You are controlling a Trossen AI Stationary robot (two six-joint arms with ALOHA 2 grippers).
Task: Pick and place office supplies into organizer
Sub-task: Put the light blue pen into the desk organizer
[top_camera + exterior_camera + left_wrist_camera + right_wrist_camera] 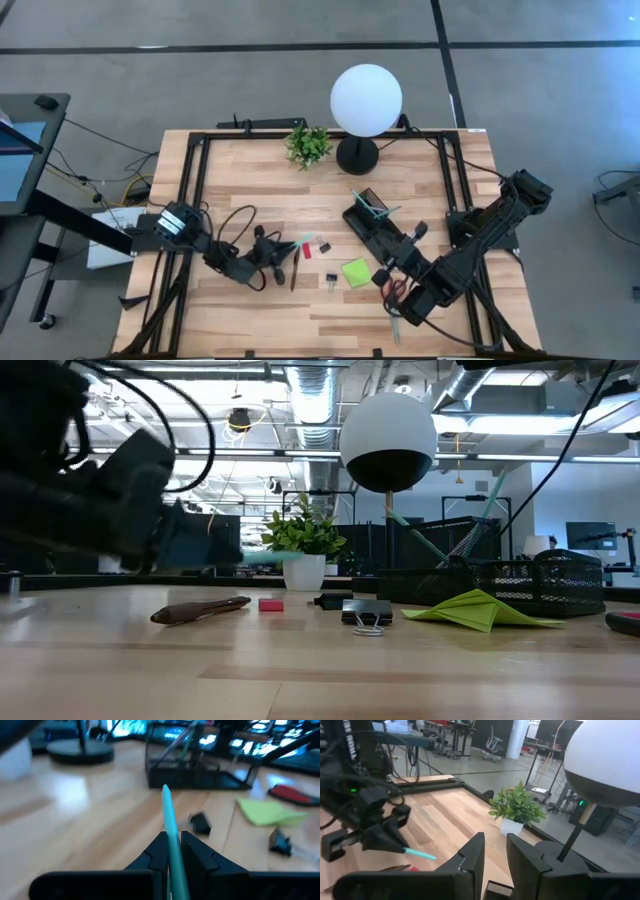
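Currently the left pincer (pixel 171 851) sits over the left half of the surface (pixel 250 180), clamped tight on a teal pen (pixel 170 827). The pen juts forward from between the fingers, tip free, held off the wood; from the right wrist view it shows as a short teal stub past the left arm's fingers (pixel 420 854).

Organizer (pixel 372 222) stands right of centre, angled, a couple of pens already standing in its tall back section. Between it and the left pincer lie a dark pen (pixel 295 268), a small red piece (pixel 306 251), black clips (pixel 331 282) and a green sticky pad (pixel 356 272). Red-handled scissors (pixel 397 292) lie near the front edge, close under the right arm.

Right pincer (pixel 495 852) hangs just beside the organizer's front end, fingers a little apart, nothing visible between them.

Risks, as judged:
- Grip is around the middle of a thin, smooth pen. The free end could pivot or slide in the fingers during the carry, arriving tilted and missing the compartment.
- Tall section is narrow and already occupied; a slanted tip could catch the mesh rim or the standing pens and tip the light tray.
- Right arm crowds the organizer, so the left arm's approach may run into it.
- A low carry could sweep the clips or red piece off their spots.
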